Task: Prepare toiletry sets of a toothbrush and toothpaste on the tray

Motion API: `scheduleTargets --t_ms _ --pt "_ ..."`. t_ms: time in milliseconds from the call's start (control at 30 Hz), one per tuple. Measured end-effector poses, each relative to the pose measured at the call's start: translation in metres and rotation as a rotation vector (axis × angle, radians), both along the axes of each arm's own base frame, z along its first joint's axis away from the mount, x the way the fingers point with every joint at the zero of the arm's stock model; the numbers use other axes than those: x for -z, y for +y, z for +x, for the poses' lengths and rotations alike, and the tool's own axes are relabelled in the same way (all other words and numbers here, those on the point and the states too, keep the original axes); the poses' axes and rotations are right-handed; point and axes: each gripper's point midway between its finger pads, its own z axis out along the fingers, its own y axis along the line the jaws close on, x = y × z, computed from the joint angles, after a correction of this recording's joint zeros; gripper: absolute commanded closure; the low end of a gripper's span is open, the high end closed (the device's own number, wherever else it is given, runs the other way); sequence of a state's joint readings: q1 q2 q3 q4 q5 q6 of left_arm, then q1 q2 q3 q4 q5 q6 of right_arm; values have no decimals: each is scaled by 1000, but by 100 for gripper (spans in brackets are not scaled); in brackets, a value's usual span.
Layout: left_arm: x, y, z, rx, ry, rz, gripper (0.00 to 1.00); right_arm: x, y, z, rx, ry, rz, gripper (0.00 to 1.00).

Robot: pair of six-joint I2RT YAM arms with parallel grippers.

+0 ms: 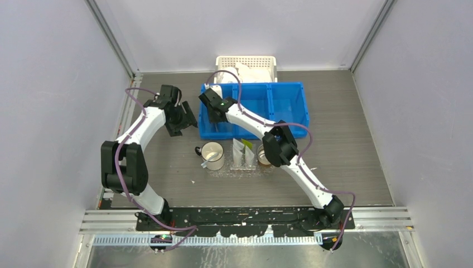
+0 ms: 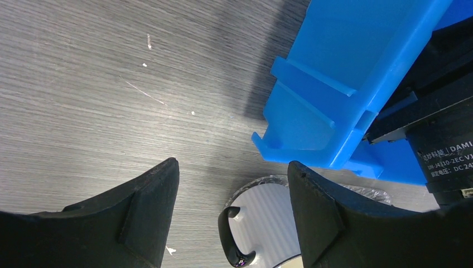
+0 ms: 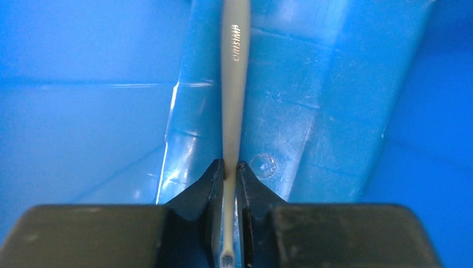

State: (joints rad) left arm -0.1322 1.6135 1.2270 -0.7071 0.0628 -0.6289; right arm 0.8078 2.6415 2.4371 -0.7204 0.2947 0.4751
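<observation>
Two tools are in view. The right tool (image 3: 230,167) is down inside the blue bin (image 3: 83,111) and pinches a toothbrush (image 3: 234,84) by its thin handle. The brush points straight out ahead of it. The left tool (image 2: 233,164) is spread wide and holds nothing. It hangs over the worktop (image 2: 83,84) by the bin's corner, near a white cup (image 2: 268,218). The clear tray (image 1: 220,174) lies in front of the bin.

To do this step well, I think the right tool should squeeze firmly and lift straight up. Then the brush will not bump the bin wall on its way to the tray.
</observation>
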Motion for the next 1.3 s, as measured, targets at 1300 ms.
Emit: scheduleTargets --t_ms 1300 --pt "-23 2 -1 -7 -64 -2 29 -149 -23 -15 -121 -71 159 93"
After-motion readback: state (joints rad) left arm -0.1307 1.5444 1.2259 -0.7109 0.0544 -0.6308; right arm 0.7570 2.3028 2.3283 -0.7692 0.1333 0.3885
